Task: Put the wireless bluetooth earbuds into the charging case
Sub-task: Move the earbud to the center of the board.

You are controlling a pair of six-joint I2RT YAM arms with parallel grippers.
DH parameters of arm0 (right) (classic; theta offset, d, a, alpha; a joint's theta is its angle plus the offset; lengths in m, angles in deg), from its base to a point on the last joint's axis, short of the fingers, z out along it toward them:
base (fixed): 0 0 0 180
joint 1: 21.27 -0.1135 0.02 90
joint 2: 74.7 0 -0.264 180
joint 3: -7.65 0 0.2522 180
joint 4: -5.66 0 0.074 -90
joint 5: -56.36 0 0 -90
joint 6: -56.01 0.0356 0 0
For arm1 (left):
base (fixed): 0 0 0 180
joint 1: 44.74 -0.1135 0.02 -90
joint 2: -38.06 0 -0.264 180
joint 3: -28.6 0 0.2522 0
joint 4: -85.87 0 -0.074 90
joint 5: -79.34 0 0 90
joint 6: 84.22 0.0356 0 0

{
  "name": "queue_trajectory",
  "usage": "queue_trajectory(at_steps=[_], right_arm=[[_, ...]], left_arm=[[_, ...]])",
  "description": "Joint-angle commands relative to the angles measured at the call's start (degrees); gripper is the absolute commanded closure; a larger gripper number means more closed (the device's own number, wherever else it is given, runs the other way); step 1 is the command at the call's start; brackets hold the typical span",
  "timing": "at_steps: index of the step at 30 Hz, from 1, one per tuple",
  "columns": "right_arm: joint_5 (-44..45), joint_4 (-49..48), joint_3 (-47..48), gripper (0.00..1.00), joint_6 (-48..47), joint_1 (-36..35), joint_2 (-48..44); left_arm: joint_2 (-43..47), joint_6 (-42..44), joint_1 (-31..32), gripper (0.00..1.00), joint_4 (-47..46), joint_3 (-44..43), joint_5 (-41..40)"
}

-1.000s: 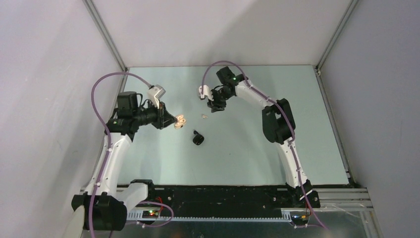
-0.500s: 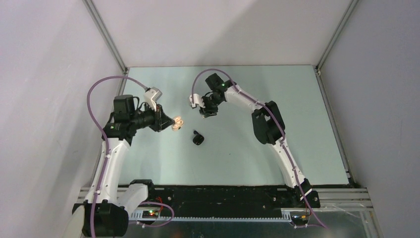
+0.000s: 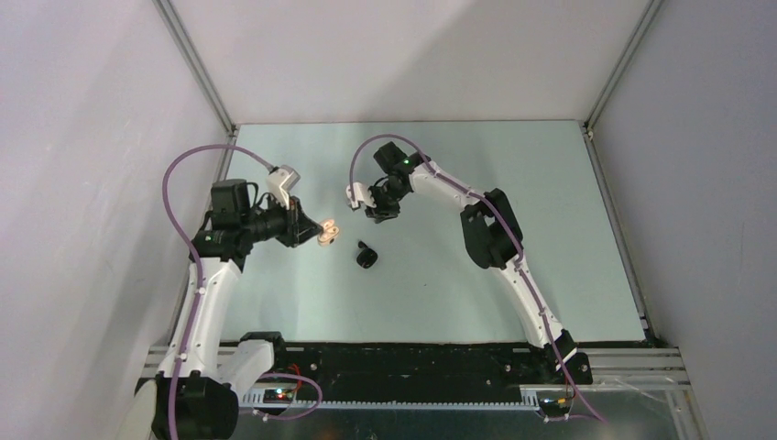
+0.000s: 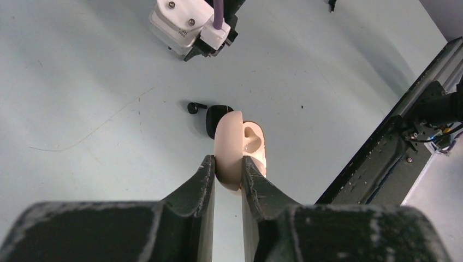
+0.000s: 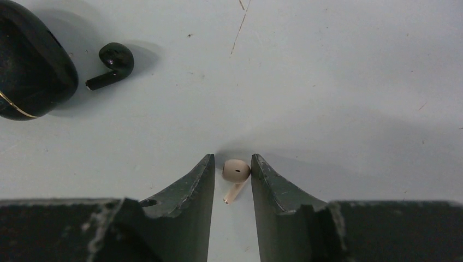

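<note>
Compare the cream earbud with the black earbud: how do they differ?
The cream earbud is pale; the black earbud is dark. The cream earbud sits between the fingers of the right hand; the black earbud lies free beside the black case. Both are stemmed and lie outside any case.

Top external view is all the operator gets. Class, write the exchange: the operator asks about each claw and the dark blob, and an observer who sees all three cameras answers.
Operator: What is at the right claw?
Observer: The cream earbud sits between its fingers. I cannot tell whether they pinch it.
Operator: The left claw holds something pale. Is it open?
Observer: Yes. It is the cream charging case, with its lid swung open and a hollow socket showing.
Operator: And the dark blob mid-table?
Observer: That is a black case with a black earbud lying loose beside it, not touching.
</note>
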Motion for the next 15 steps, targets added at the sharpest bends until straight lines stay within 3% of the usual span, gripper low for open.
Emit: queue_trajectory(at_steps=[1, 7, 15], right_arm=[[1.7, 2.3, 2.1, 0.66, -1.7, -0.4, 1.0], [4.6, 3.4, 1.1, 0.74, 2.5, -0.3, 0.1], [7.0, -1.6, -9.4, 0.77, 24.9, 1.0, -6.5]], left_arm=[[1.6, -0.6, -0.6, 1.00, -0.8, 0.3, 0.1], [1.0, 0.1, -0.7, 1.00, -0.8, 0.2, 0.9], [-2.0, 2.0, -0.6, 1.00, -0.9, -1.4, 2.9]])
